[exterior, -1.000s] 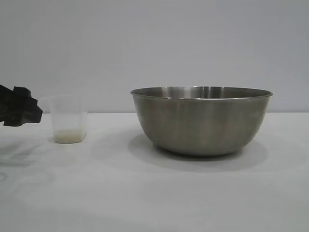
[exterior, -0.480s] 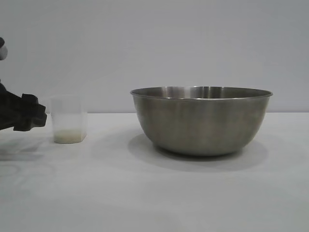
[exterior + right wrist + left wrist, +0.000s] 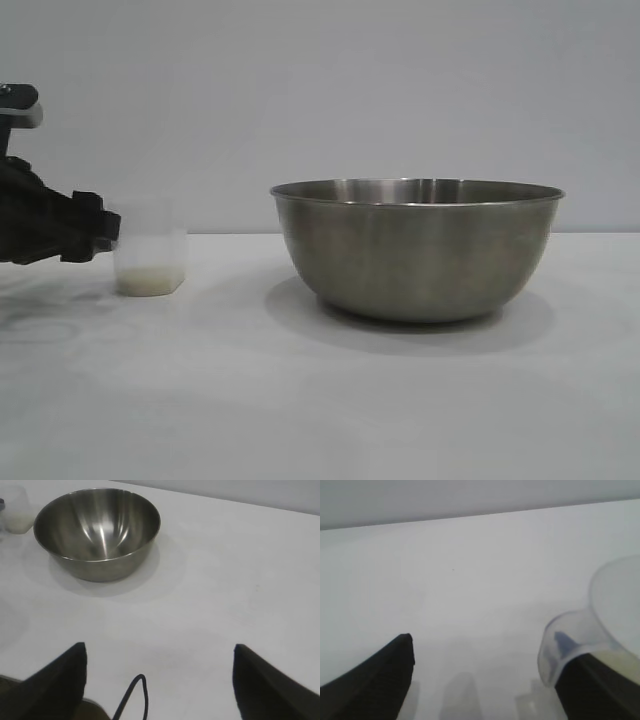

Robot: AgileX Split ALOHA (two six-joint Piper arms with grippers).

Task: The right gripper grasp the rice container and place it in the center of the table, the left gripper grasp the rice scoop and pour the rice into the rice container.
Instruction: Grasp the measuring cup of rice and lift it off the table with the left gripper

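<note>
The rice container [image 3: 415,250] is a big steel bowl standing empty at the middle of the white table [image 3: 300,400]; the right wrist view shows the rice container [image 3: 97,530] from farther off. Left of it stands the rice scoop [image 3: 150,262], a small translucent cup with a thin layer of rice [image 3: 150,281] at its bottom. My left gripper [image 3: 105,235] is against the scoop's left side. In the left wrist view the left gripper [image 3: 485,655] is open, and the scoop's handle [image 3: 560,645] lies over one finger. My right gripper [image 3: 160,647] hangs open over bare table, away from the bowl.
A plain grey wall runs behind the table. White tabletop stretches in front of the bowl and scoop. A black cable [image 3: 135,695] loops between the right gripper's fingers. The scoop [image 3: 17,510] shows small beyond the bowl in the right wrist view.
My left gripper has come in from the left edge up to the scoop, and the scoop has slid slightly right. The bowl has not moved.
</note>
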